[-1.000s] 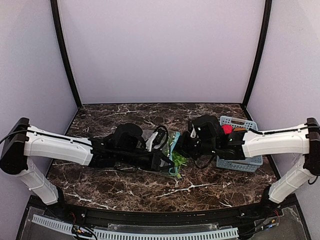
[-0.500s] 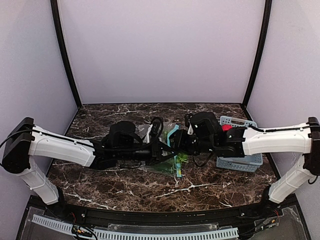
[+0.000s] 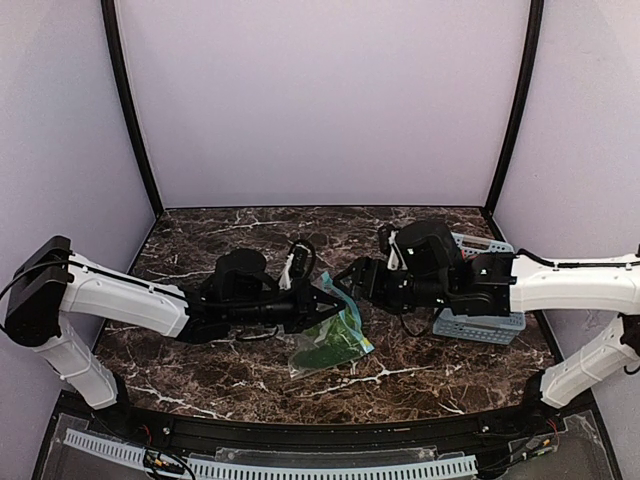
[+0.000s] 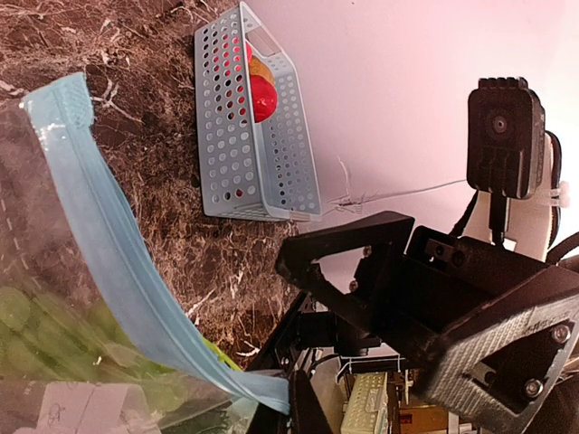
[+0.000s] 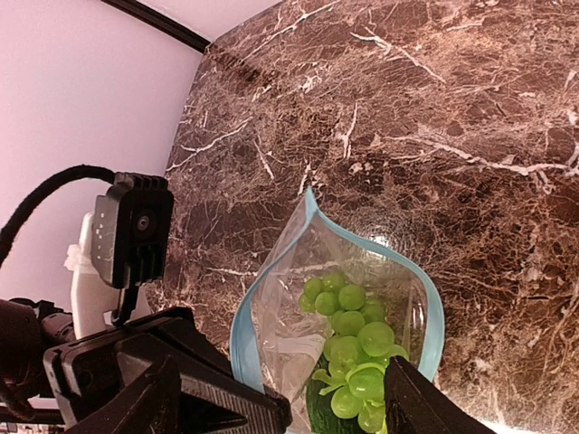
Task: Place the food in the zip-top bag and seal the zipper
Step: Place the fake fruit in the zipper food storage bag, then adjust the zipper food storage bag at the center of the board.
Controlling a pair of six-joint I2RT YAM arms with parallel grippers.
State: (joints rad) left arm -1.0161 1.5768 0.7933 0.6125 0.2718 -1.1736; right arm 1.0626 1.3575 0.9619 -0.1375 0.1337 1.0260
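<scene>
Two arms meet over the dark marble table (image 3: 430, 365), with a clear bag (image 3: 326, 346) held up between them.
A pale blue basket (image 4: 226, 136) sits well to the right with a red fruit (image 4: 263, 96) and an orange one (image 4: 261, 69) inside. The bag hangs mouth-up, its lower end on the table, and a bunch of green grapes (image 5: 349, 340) lies inside. The left fingers (image 3: 318, 304) are pinched tight on the bag's blue zipper (image 4: 118, 262) edge. The right fingers (image 5: 412, 402) are spread wide just above the gaping mouth and grip nothing.
</scene>
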